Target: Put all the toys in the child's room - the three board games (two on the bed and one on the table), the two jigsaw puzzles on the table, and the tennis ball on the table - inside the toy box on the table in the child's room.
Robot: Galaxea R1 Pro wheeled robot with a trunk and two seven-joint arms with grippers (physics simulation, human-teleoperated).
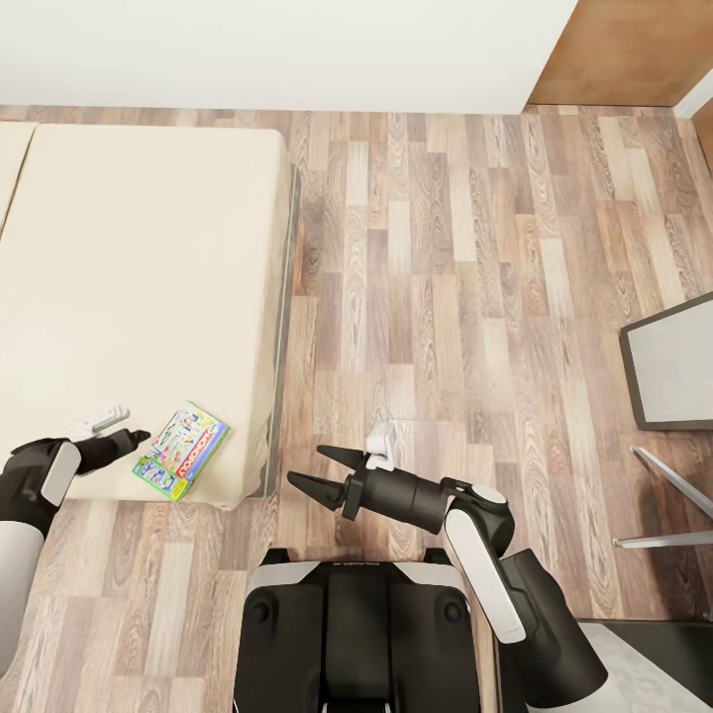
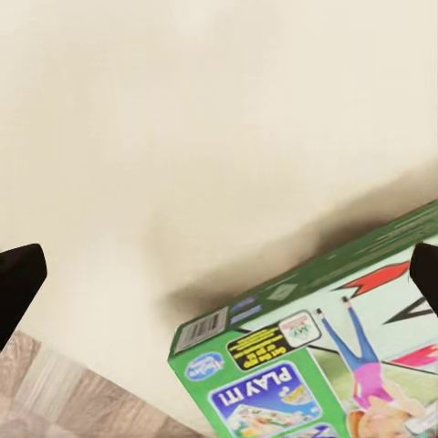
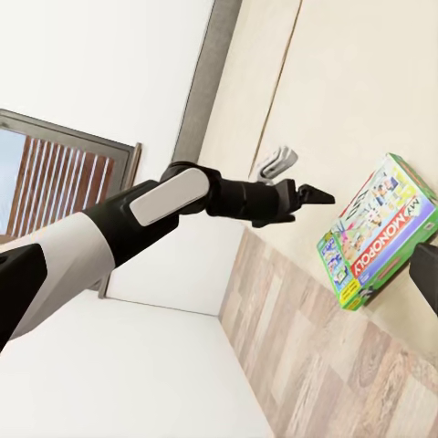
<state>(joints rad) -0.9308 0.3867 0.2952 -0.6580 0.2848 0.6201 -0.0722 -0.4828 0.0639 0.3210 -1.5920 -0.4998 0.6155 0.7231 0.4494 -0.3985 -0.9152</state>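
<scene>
The Monopoly box [image 1: 181, 451] is lying flat near the bed's [image 1: 139, 277] front corner, at eight o'clock in the head view. The left gripper [image 1: 124, 428] is hovering released just beside it; the right gripper [image 1: 319, 469] is spreading empty over the floor [image 1: 446, 277].

The flat green-edged printed game box [image 3: 376, 230] reads "MONOPOLY" (red band); its blue panel [image 2: 258, 393] says "PLAY IT!".

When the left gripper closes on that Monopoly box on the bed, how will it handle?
The Monopoly box looks rigid with crisp edges, so probably stiff. It lies flat near the bed corner, so a push could slide it off. The left gripper looks open beside it.
</scene>
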